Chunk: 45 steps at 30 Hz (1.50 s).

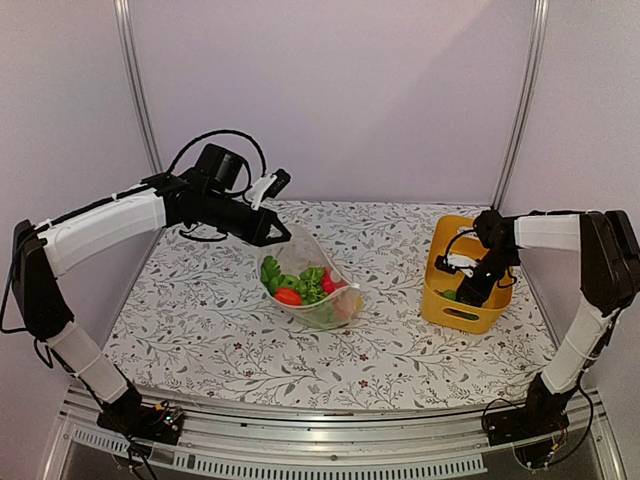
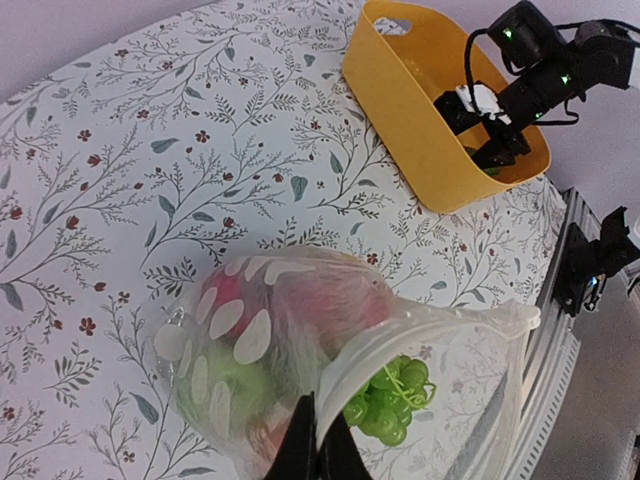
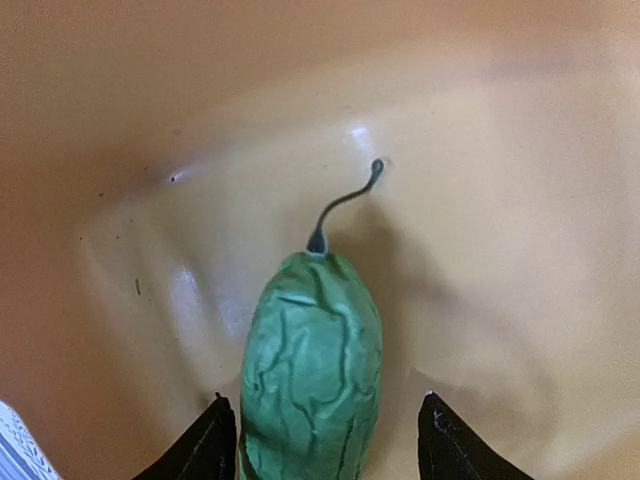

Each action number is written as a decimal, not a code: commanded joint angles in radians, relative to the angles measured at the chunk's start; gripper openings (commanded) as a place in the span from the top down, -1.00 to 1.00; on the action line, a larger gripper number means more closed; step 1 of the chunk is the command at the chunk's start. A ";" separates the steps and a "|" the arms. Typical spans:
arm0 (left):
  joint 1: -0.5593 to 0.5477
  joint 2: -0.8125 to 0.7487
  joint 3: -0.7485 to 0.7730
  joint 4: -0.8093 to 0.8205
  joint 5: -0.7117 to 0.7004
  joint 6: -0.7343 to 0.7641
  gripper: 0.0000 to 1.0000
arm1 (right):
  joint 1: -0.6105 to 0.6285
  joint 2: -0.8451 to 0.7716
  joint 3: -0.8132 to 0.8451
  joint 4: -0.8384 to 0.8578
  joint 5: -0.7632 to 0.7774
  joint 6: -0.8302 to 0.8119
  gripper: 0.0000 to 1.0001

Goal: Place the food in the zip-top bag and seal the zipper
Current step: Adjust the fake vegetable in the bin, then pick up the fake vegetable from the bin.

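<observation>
The tablecloth (image 1: pixel 200 310) is white with grey-green sprigs and red berries; the bin (image 1: pixel 455 312) at its three o'clock is yellow. The clear zip-top bag (image 2: pixel 250 335) bears white dots, its grapes (image 2: pixel 390 405) green.

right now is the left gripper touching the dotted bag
Touching. The left wrist view shows the left gripper pinched shut on the mouth edge of the zip-top bag, with no gap between them.

The left arm (image 1: pixel 105 228) and right arm (image 1: pixel 585 250) have white link covers between black joint housings. A black cable (image 1: pixel 225 131) loops over the left wrist, next to a white bracket (image 1: pixel 262 187). Green indicator lights (image 2: pixel 508 33) show on the right wrist. The left tool (image 2: pixel 320 445) and right tool (image 3: pixel 325 440) have black tapered fingers.
</observation>
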 commanded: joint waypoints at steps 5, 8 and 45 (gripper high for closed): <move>0.013 -0.036 -0.009 0.016 0.005 0.000 1.00 | -0.025 -0.017 0.090 0.065 0.057 0.063 0.06; 0.012 -0.035 -0.010 0.016 0.007 -0.002 1.00 | -0.028 -0.024 0.098 0.064 0.060 0.070 0.17; 0.012 -0.036 -0.015 0.029 0.040 -0.011 1.00 | -0.035 0.015 0.145 0.098 0.115 0.431 0.25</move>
